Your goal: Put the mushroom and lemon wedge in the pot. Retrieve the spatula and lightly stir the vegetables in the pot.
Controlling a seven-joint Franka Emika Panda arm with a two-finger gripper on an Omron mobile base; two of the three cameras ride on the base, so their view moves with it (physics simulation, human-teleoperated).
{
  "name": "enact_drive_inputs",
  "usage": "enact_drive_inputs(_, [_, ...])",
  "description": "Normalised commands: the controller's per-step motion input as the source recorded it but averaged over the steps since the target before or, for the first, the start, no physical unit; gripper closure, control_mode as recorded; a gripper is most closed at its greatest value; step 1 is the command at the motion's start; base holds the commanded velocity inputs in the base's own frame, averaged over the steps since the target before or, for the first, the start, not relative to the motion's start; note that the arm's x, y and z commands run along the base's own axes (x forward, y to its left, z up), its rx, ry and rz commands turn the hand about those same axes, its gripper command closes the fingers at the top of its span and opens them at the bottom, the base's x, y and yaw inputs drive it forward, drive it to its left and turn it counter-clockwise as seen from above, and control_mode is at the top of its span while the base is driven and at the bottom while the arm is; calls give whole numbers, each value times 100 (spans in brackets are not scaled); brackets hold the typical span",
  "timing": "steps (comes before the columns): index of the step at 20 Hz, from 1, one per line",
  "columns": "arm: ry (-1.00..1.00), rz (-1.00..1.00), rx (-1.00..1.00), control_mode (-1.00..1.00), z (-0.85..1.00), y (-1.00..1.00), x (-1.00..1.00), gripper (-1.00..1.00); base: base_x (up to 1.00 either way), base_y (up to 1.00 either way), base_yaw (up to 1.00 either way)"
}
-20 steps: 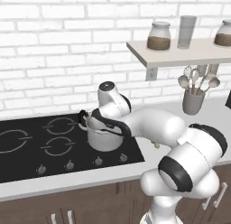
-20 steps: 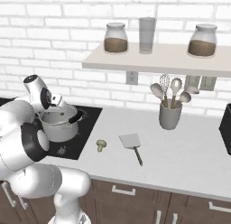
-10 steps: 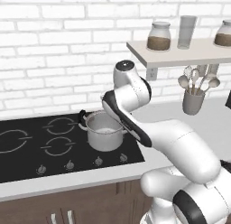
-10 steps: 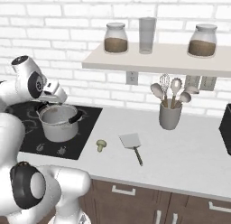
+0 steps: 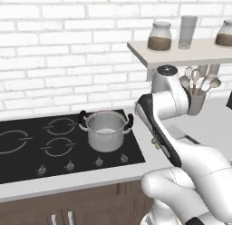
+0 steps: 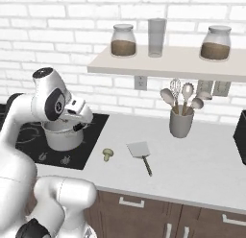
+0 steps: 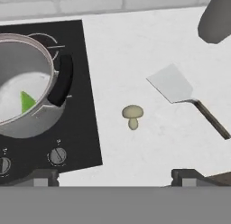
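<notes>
Lemon wedge (image 7: 27,102) now sits in the pot (image 7: 27,123); your gripper (image 7: 113,175) has lifted off, wide open and empty. Mushroom (image 7: 132,115) next.

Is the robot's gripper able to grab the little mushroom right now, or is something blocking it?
Probably yes. The mushroom lies alone on the bare counter, between the pot and the spatula, touching neither. The gripper is open above it, with nothing in between.
</notes>
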Motion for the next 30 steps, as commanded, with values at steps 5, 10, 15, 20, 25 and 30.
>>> enact_drive_inputs(5, [9,11,0,-100,-55,-92,1,-100,0,0,0])
enact_drive_inputs(10, [13,12,0,-100,-69,-41,26,-100,0,0,0])
enact_drive_inputs(15, [11,7,0,-100,-74,-1,48,-100,0,0,0])
enact_drive_inputs(20, [8,5,0,-100,-62,0,47,-100,0,0,0])
enact_drive_inputs(25, [3,2,0,-100,-42,0,35,-100,0,0,0])
enact_drive_inputs(30, [4,3,0,-100,-39,0,23,-100,0,0,0])
